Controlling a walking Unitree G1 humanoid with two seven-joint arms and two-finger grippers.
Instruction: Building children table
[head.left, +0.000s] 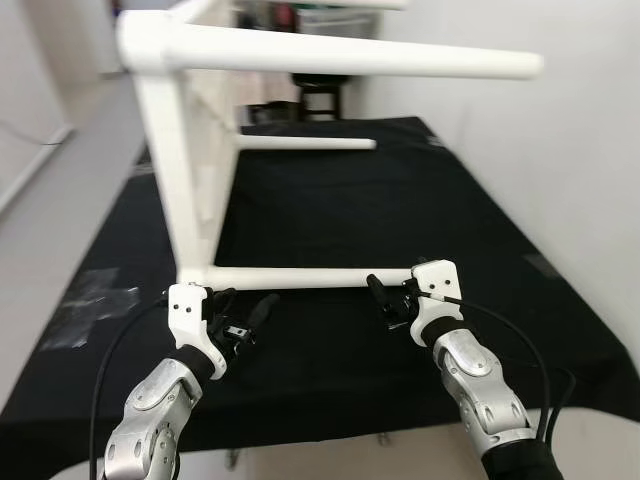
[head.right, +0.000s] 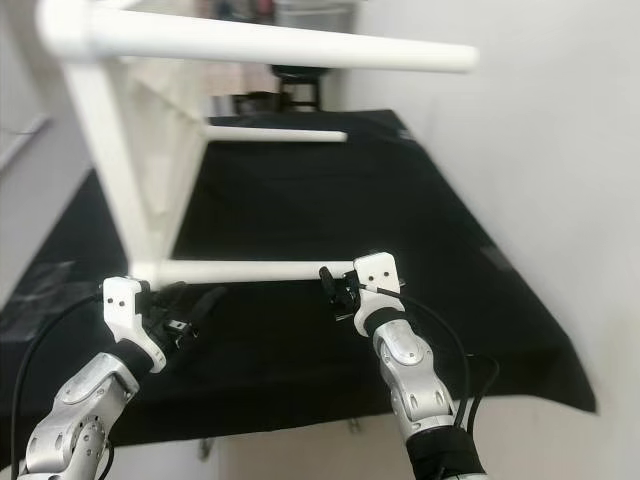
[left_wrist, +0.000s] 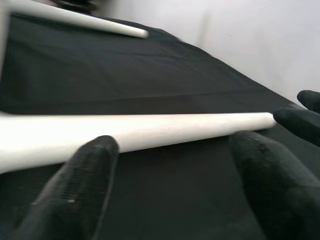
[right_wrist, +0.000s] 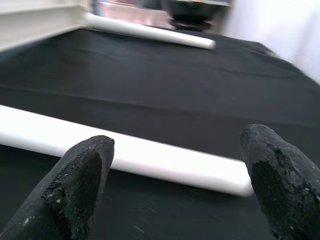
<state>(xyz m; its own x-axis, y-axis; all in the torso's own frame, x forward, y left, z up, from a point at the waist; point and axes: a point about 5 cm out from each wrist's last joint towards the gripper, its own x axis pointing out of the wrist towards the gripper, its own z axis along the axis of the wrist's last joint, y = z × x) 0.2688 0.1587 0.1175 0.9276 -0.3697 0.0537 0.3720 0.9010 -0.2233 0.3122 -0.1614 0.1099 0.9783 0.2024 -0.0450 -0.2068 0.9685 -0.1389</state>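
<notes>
Because it lies on its side: the white table rests on the black cloth, so all legs can be reached from the front.
Legs: three show, one low on the cloth, the near leg, one further back, one high in the air.
Why so: the judgement is that the side position lets the robot check or tighten the near leg.
Left gripper: just before the root of the near leg; fingers wide apart, holding nothing, the leg lies between and beyond them.
Right gripper: at the free end of the same leg; also spread wide, empty, not touching as far as can be seen.
Around: a pale wall on the right, a dark stool behind.
Writing: no brand or label can be read.
</notes>
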